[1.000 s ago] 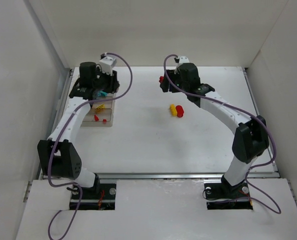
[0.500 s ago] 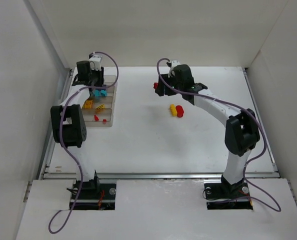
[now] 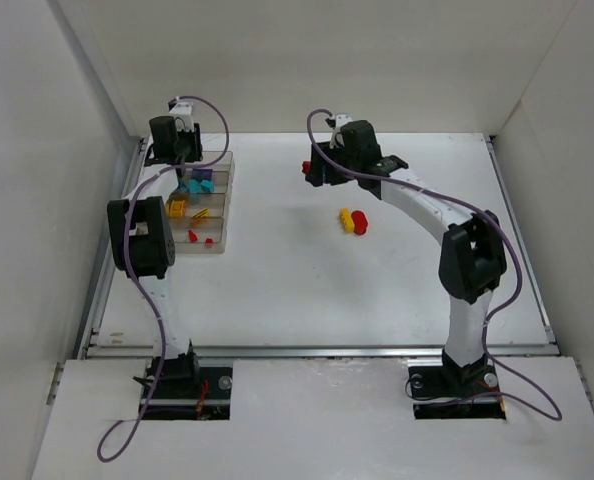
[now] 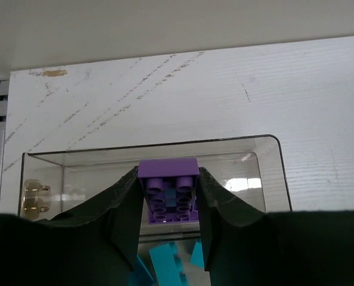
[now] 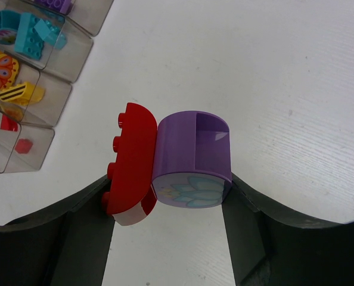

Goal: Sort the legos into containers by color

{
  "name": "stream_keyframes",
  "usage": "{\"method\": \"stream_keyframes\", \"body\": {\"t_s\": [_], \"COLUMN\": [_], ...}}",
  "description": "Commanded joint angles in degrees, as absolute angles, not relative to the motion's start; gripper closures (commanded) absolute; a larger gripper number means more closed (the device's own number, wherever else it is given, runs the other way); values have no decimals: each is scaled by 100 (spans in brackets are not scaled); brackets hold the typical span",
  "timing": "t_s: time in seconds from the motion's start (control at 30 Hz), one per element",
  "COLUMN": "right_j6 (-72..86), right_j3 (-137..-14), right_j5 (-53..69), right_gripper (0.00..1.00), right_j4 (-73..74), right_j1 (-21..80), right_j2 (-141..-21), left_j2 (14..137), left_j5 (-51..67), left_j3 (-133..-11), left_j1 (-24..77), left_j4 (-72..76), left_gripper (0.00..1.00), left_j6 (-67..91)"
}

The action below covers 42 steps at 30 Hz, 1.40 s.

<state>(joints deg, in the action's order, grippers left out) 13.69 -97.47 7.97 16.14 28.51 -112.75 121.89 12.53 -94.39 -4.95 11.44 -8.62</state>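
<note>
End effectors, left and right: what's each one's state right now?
Left end effector: closed on a purple brick.
Right end effector: closed on a red-and-purple cluster.

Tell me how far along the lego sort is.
Done: cyan bricks, yellow bricks and red bricks lie in separate tray compartments. In hand: left gripper holds a purple brick over the tray; right gripper holds a joined red-purple pair. Left: the loose yellow-red cluster.
</note>
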Motion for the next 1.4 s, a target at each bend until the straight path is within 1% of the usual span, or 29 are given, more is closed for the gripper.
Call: {"method": "stream_keyframes", "body": {"t_s": [0.0, 0.1, 0.13, 0.17, 0.23, 0.3, 0.37, 0.47, 0.6, 0.7, 0.73, 0.77, 0.8, 0.9, 0.93, 1.03, 1.07, 1.1, 1.17, 1.23, 1.3, 1.33, 1.37], "right_j6": [1301, 1178, 1178, 1178, 1116, 1116, 1064, 1063, 862, 625, 485, 544, 545, 860, 861, 914, 914, 914, 914, 914, 914, 914, 914], "right_j3": [-10168, -10318, -10318, -10379, -10433, -10485, -10485, -10319, -10160, -9951, -9880, -9653, -9650, -9676, -9677, -9677, -9677, -9677, -9677, -9677, -9677, -9625, -9528], "right_j5": [721, 721, 668, 668, 668, 615, 615, 563, 563, 930, 1053, 1525, 1529, 1687, 1931, 2433, 2756, 2925, 3276, 3331, 3471, 3533, 3603], "right_gripper": [100, 100, 100, 100, 100, 100, 100, 100, 100, 100, 100, 100, 100, 100, 100, 100, 100, 100, 100, 100, 100, 100, 100], "right_j4": [1687, 1792, 1793, 1845, 1846, 1898, 1898, 1898, 1837, 1784, 1654, 1452, 1450, 1616, 1669, 1800, 1871, 1933, 2126, 2258, 2312, 2312, 2312], "right_j1": [2865, 2865, 2865, 2865, 2813, 2813, 2813, 2813, 2813, 2813, 2813, 2813, 2813, 2760, 2760, 2707, 2655, 2654, 2602, 2602, 2549, 2549, 2549], "right_j2": [-11285, -11285, -11337, -11338, -11338, -11338, -11338, -11189, -10996, -10934, -10768, -10566, -10564, -10503, -10503, -10503, -10442, -10441, -10380, -10275, -10196, -10195, -10056], "left_j2": [12243, 12304, 12305, 12305, 12305, 12252, 12252, 11998, 11506, 11075, 10979, 10621, 10617, 10406, 10267, 10108, 9968, 9889, 9573, 9335, 8889, 8720, 8327], "left_j5": [1371, 1424, 1528, 1703, 1705, 1705, 1775, 2135, 2609, 3390, 3932, 4721, 4728, 5123, 5124, 5151, 5150, 5081, 4887, 4887, 4939, 5009, 5010], "left_j3": [-9721, -9650, -9650, -9581, -9580, -9580, -9633, -9633, -9273, -9149, -9089, -9210, -9211, -9290, -9290, -9141, -9141, -9080, -8851, -8693, -8342, -8167, -7713], "left_j1": [-554, -554, -554, -554, -606, -606, -606, -606, -606, -606, -606, -424, -422, -80, -1, 289, 455, 544, 755, 843, 1018, 1098, 1281], "left_j4": [1310, 1257, 1196, 1265, 1266, 1266, 1056, 897, 774, 537, 449, -317, -325, -1386, -1554, -2012, -2126, -2318, -2320, -2154, -1952, -1786, -1340], "left_gripper": [95, 83, 77, 62, 45, 30, 27, 25, 24, 29, 31, 31, 31, 27, 25, 23, 23, 23, 22, 22, 20, 20, 19], "left_j6": [-624, -624, -572, -571, -519, -519, -519, -519, -369, -456, -579, -1041, -1342, -2370, -2956, -3995, -4443, -5474, -6359, -7307, -7723, -8056, -8486]}}
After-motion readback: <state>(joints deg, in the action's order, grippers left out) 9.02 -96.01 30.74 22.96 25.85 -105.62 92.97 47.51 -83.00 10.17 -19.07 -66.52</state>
